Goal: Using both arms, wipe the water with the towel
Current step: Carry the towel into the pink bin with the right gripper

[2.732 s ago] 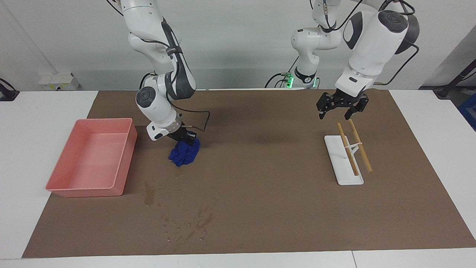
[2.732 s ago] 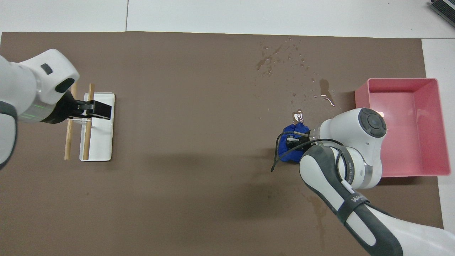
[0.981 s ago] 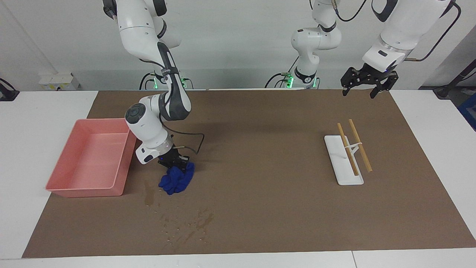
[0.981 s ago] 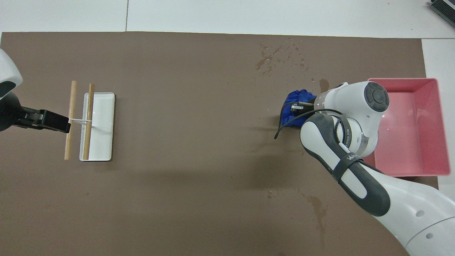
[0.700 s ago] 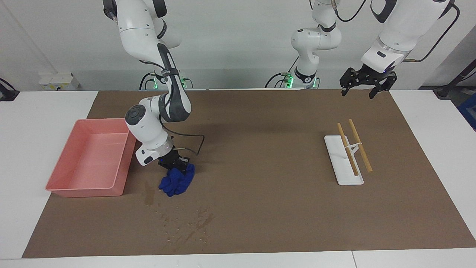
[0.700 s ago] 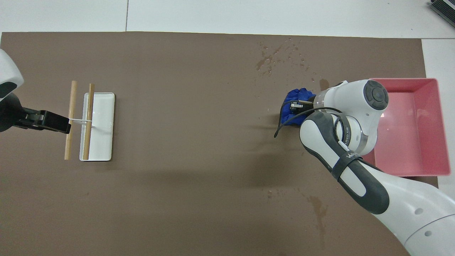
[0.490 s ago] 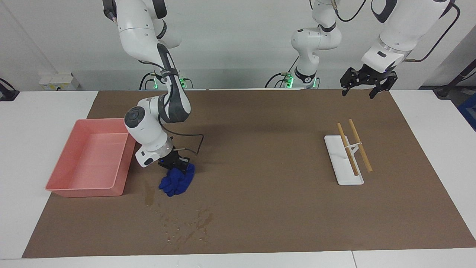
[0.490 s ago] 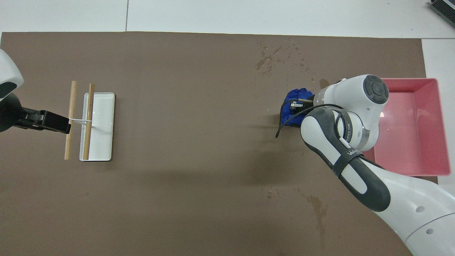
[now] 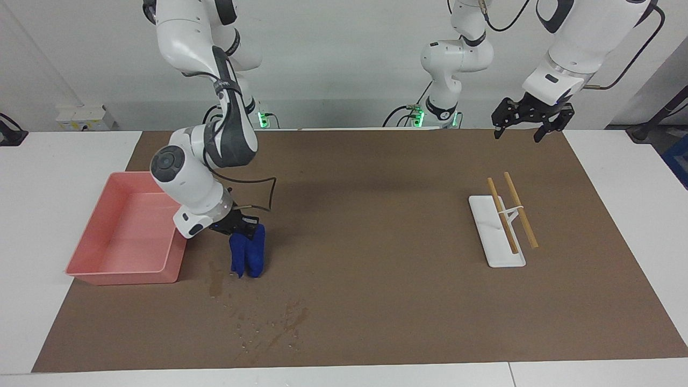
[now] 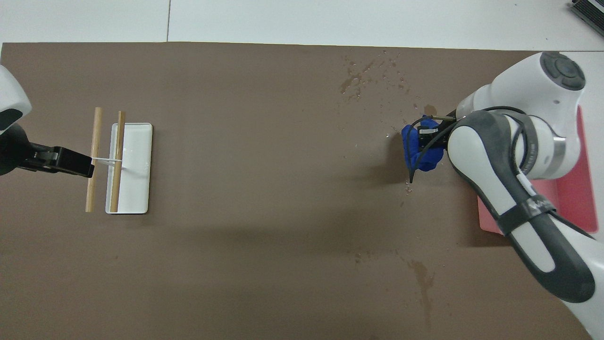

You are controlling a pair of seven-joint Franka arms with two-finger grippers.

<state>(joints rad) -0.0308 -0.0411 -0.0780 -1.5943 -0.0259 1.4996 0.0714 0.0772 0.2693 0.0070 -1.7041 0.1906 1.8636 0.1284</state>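
My right gripper (image 9: 236,224) is shut on the blue towel (image 9: 247,255), which hangs down from it in a long fold, next to the pink tray. The towel's lower end is close to the mat, beside a dark water streak (image 9: 216,282); I cannot tell whether it touches. More water droplets (image 9: 279,322) lie farther from the robots. In the overhead view the towel (image 10: 421,151) hangs under the right gripper (image 10: 432,137), with water (image 10: 351,85) farther out. My left gripper (image 9: 525,122) waits open and raised over the mat's edge by the robots, and also shows in the overhead view (image 10: 66,161).
The pink tray (image 9: 121,277) stands at the right arm's end of the table; the right arm hides most of it in the overhead view (image 10: 573,208). A white rack (image 10: 127,167) with two wooden sticks (image 9: 497,231) lies toward the left arm's end. A brown mat (image 9: 376,242) covers the table.
My right gripper has lifted the towel off the mat and shifted toward the pink tray; the towel now hangs long instead of bunched. The left arm rose from above the rack earlier and now holds still.
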